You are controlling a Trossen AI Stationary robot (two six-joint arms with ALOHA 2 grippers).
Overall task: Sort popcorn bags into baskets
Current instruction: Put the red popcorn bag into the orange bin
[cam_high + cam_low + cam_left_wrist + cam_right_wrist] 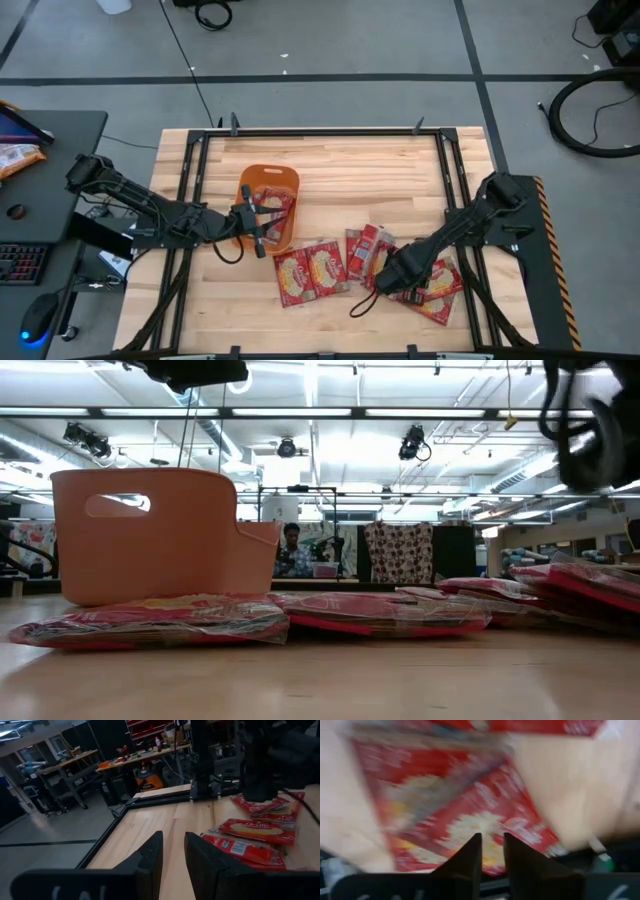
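Several red popcorn bags lie flat on the wooden table: a pair (310,272), one beside them (365,248), and more under the right arm (440,285). In the low view they form a low row (380,610). The orange basket (270,178) stands left of them, with something red inside (277,205). My left gripper (262,228) hangs over the middle of the basket, partly open and empty (173,851), pointing toward the table's right side. My right gripper (382,272) hovers over the right-hand bags, pointing down at one (470,825), its fingers partly open and empty.
A black metal frame (200,150) borders the tabletop. Bare wood (380,175) lies on the far side of the bags and right of the basket. A desk with a keyboard and mouse (30,260) stands left of the table. A person (292,550) sits far behind in the room.
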